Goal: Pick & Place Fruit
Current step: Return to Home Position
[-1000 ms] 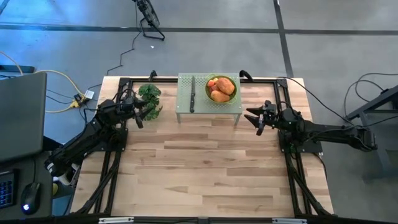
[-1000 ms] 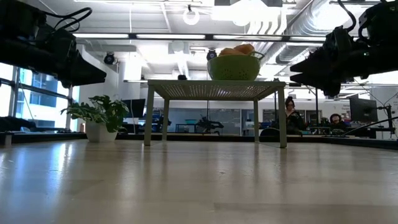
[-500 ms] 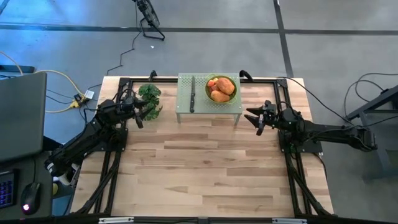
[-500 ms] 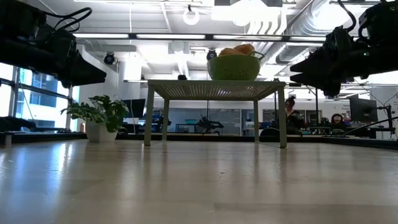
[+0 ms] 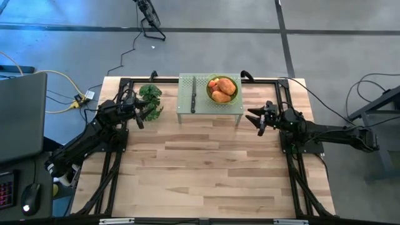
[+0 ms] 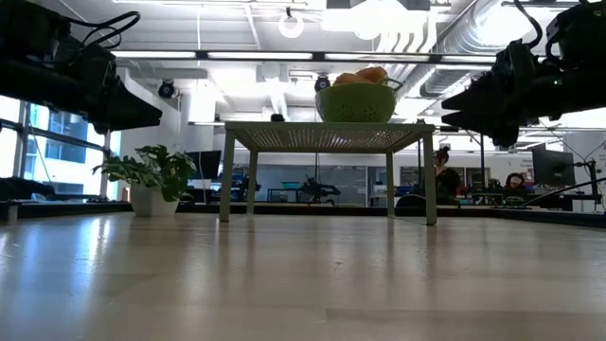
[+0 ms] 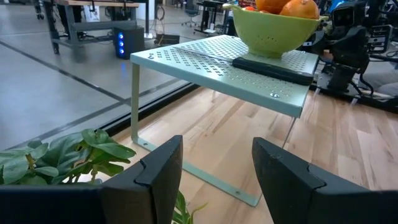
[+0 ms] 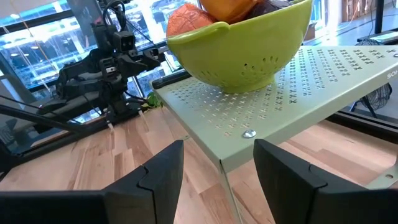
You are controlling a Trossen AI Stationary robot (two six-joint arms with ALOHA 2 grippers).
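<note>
The fruit [image 5: 222, 89], orange ovals and a red one, lies in a green colander bowl [image 5: 222, 88] on a pale green perforated stand [image 5: 187, 109] at the table's far middle. The fruit [image 8: 217, 9] also shows in the right wrist view, as does the bowl [image 8: 249, 46]. My left gripper [image 5: 145, 112] hovers open to the left of the stand, beside a green leafy bunch [image 5: 150, 95]. My right gripper [image 5: 255, 117] hovers open to the right of the stand. Both are above the table with nothing between their fingers.
A black-handled knife [image 5: 194, 94] lies on the stand left of the bowl. The leafy plant [image 6: 151, 175] stands on the table at the far left. Bare wooden tabletop [image 5: 206, 169] stretches toward the near edge. Black frame rails [image 5: 112, 169] run along both sides.
</note>
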